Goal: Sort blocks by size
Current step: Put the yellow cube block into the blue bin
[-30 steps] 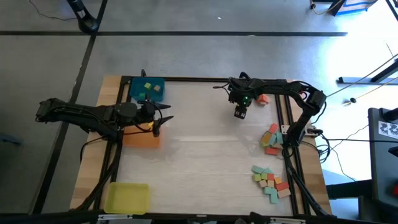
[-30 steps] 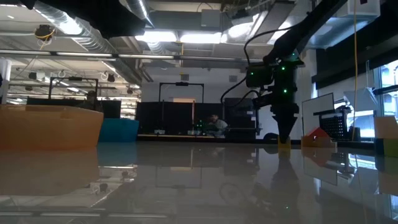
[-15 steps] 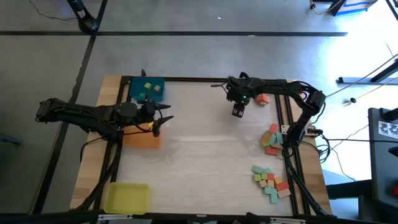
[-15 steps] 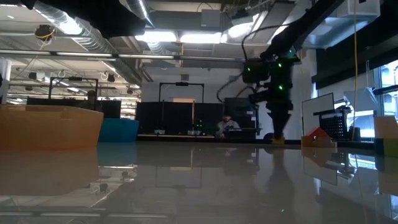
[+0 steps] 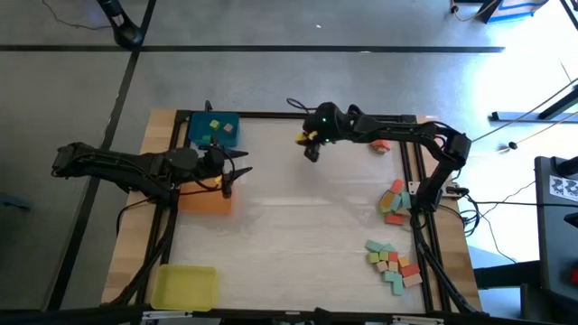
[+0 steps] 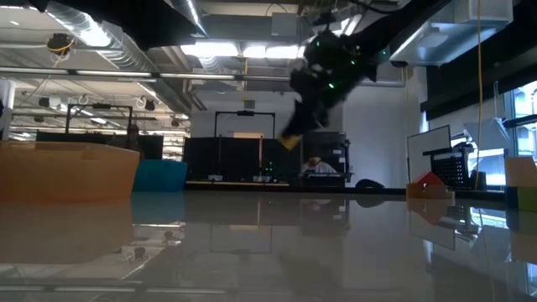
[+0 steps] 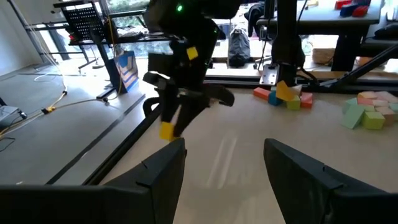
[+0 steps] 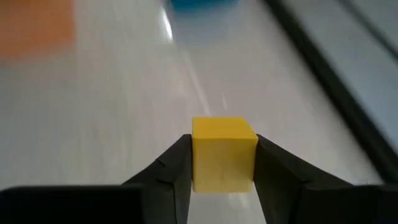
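Right gripper (image 8: 222,163), fingers pinching a small yellow cube (image 8: 224,153) on two opposite faces; the cube fills the gap between the pads and protrudes slightly past the fingertips. Being a cube, it has no evident long axis; one flat face is turned toward the wrist camera. High view: right gripper (image 5: 310,149) held above the far middle of the table (image 5: 298,226), tilted toward the blue tray (image 5: 214,131), the cube clear of the surface. Low view: the cube (image 6: 290,141) hangs well above the tabletop. Left gripper (image 7: 224,168), fingers half open and holding nothing, rests over the orange tray (image 5: 206,200) at the left edge. Remaining blocks (image 5: 395,260) lie in clusters near the right edge.
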Controlling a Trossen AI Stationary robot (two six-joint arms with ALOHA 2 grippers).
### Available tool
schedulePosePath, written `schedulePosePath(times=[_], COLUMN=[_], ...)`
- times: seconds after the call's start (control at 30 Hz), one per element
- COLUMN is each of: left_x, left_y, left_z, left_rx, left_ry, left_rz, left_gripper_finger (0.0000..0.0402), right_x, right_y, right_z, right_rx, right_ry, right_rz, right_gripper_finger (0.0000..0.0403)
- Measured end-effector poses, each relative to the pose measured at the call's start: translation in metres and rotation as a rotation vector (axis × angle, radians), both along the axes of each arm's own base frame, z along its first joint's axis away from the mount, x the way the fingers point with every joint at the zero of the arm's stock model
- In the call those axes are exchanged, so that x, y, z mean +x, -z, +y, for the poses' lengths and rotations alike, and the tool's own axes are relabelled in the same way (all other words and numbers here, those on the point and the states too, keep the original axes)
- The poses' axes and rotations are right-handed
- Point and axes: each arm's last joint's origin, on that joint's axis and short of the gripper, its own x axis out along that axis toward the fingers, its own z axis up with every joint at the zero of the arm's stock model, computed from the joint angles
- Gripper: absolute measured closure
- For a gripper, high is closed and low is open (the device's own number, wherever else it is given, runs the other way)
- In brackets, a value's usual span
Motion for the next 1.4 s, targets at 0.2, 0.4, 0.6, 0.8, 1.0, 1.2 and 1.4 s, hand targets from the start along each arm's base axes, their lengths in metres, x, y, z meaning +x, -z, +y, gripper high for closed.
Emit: schedulePosePath(times=[0.2,0.4,0.6,0.8,1.0,1.2,1.4], left_x=[0.001,0.001,0.001,0.002,0.002,0.002,0.002], left_y=[-0.004,-0.006,-0.01,-0.011,-0.013,-0.016,-0.02], left_z=[0.0,0.0,0.0,0.0,0.0,0.0,0.0], left_rx=[-0.024,-0.025,-0.021,-0.017,-0.003,0.005,0.019], left_ry=[-0.004,-0.003,-0.002,-0.001,0.001,0.002,0.003], left_rz=[-0.053,-0.072,-0.108,-0.124,-0.14,-0.168,-0.196], left_gripper_finger=[0.0196,0.0196,0.0196,0.0196,0.0196,0.0196,0.0196], right_x=[0.022,0.031,0.04,0.066,0.101,0.133,0.161], right_y=[-0.025,-0.045,-0.047,-0.041,-0.032,-0.023,-0.016], right_z=[0.012,0.019,0.016,0.006,-0.007,-0.02,-0.03], right_rx=[-0.063,-0.151,-0.21,-0.208,-0.193,-0.181,-0.19], right_ry=[-0.01,0.002,0.019,0.02,0.002,-0.004,-0.01], right_rz=[-0.295,-0.484,-0.616,-0.626,-0.612,-0.588,-0.617], right_gripper_finger=[0.0263,0.0262,0.0261,0.0261,0.0261,0.026,0.026])
